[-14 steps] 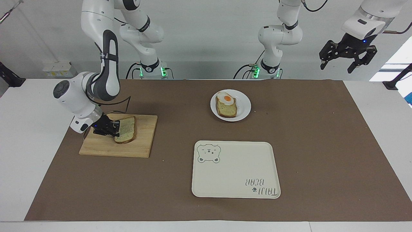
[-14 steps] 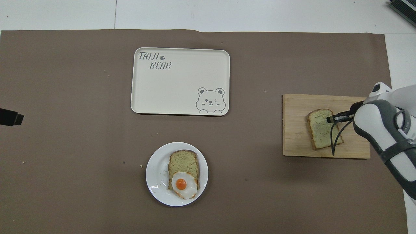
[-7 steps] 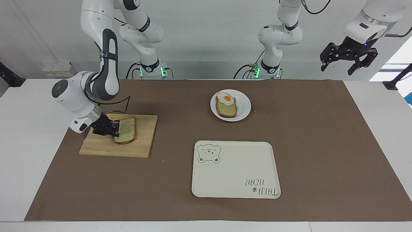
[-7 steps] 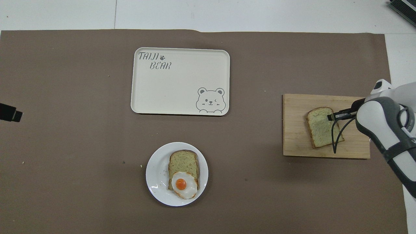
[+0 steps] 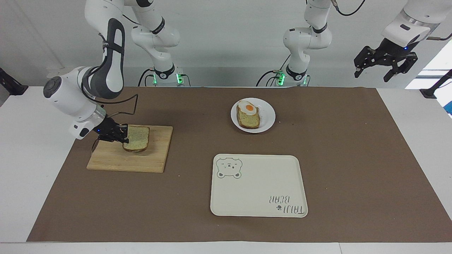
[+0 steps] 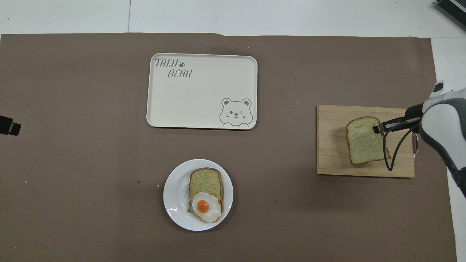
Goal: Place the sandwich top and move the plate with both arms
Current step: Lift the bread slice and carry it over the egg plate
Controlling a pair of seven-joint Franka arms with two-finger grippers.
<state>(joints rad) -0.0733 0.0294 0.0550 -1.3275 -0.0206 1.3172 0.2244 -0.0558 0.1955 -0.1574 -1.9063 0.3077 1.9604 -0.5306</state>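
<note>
Above the wooden board (image 5: 130, 153), in the facing view, my right jaws (image 5: 122, 137) pinch the sandwich top (image 5: 137, 138) by its edge. My left jaws (image 5: 385, 61) wait wide open, high over the counter's end. From overhead, the plate (image 6: 174, 198) with egg bread (image 6: 205, 195) sits near the robots. Nothing is placed yet; moving the plate comes later.

The sandwich top (image 5: 137, 138), a pale speckled slice with brown crust, hangs lifted and near level just over the wooden board (image 5: 148, 163). The plate (image 5: 267, 116), round glossy white, lies well apart from that board, carrying egg-topped bread.
</note>
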